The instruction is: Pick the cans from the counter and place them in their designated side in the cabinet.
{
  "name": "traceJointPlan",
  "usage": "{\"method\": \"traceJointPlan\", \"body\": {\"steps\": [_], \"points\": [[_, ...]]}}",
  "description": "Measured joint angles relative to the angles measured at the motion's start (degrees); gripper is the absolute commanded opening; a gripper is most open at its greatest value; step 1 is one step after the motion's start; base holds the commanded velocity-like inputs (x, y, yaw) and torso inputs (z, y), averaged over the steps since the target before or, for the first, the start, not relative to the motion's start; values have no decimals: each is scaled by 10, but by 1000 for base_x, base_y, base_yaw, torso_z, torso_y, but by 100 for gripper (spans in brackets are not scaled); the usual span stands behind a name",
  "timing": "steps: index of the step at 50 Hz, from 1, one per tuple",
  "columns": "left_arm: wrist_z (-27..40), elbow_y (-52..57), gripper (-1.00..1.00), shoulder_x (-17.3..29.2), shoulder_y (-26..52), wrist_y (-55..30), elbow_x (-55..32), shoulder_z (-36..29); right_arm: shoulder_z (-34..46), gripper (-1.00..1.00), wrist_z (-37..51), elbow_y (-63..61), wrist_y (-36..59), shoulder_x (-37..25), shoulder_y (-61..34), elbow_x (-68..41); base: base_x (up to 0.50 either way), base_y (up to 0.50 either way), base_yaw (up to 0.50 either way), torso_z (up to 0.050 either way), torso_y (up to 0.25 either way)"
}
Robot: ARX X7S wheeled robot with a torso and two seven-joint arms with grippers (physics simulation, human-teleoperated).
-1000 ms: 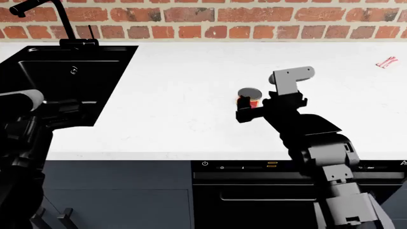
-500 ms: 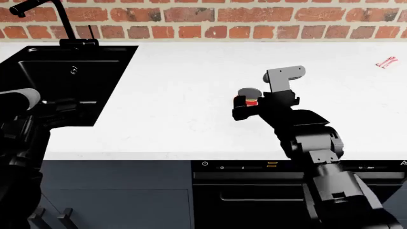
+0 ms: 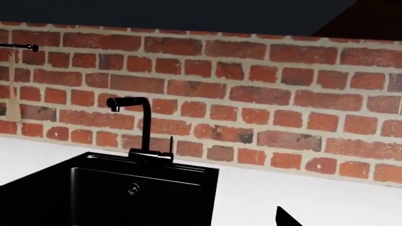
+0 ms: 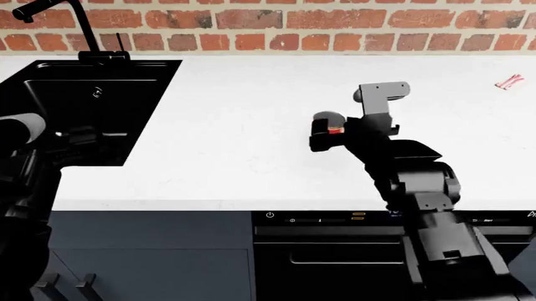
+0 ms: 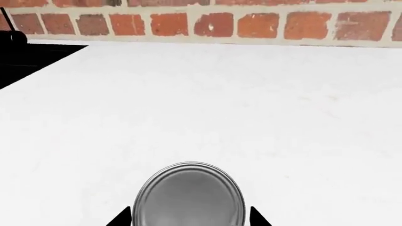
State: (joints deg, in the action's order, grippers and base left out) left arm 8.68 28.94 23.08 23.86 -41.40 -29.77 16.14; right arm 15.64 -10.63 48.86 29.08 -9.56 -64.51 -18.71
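Shifting slightly up-frame since half a second ago, the black right gripper [image 4: 325, 135] is pinching the squat red-labelled metal-topped can [image 4: 329, 123] at centre frame on the broad white counter [image 4: 226, 125], wide bare worktop surrounding it. At left, the left gripper is sitting over the black sink [image 4: 92, 100], its fingers' state unclear.

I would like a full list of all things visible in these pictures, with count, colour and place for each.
can: one, red label, grey metal top, between the right gripper's fingers.
counter: one, white, across the middle.
sink: one, black, set in the counter's left part.
tap: one, black, behind the sink.
brick wall: red-brown, behind the counter.
small pink-red item: one, far right of the counter; unclear what.
oven front: black, below the counter.
right gripper: black, around the can.
left arm: black, at the left edge.
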Motion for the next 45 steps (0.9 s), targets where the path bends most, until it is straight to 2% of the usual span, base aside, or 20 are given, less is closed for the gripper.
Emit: {"method": "traceJointPlan", "body": {"steps": [11, 24, 32, 45], "points": [[-1, 7, 100, 1, 7, -3, -7, -6, -71, -100, 96, -365, 213, -52, 50, -75, 0, 0, 0, 0, 0], [-5, 10, 100, 4, 27, -1, -10, -21, -174, -100, 201, -695, 464, -86, 68, -165, -39, 53, 0, 0, 0], [-7, 13, 100, 6, 34, -1, -14, -25, -224, -100, 289, -804, 542, -102, 77, -264, -328, 497, 0, 0, 0], [-9, 11, 100, 9, 35, 3, -18, -22, -238, -100, 363, -863, 574, -114, 82, -356, -288, 500, 0, 0, 0]]}}
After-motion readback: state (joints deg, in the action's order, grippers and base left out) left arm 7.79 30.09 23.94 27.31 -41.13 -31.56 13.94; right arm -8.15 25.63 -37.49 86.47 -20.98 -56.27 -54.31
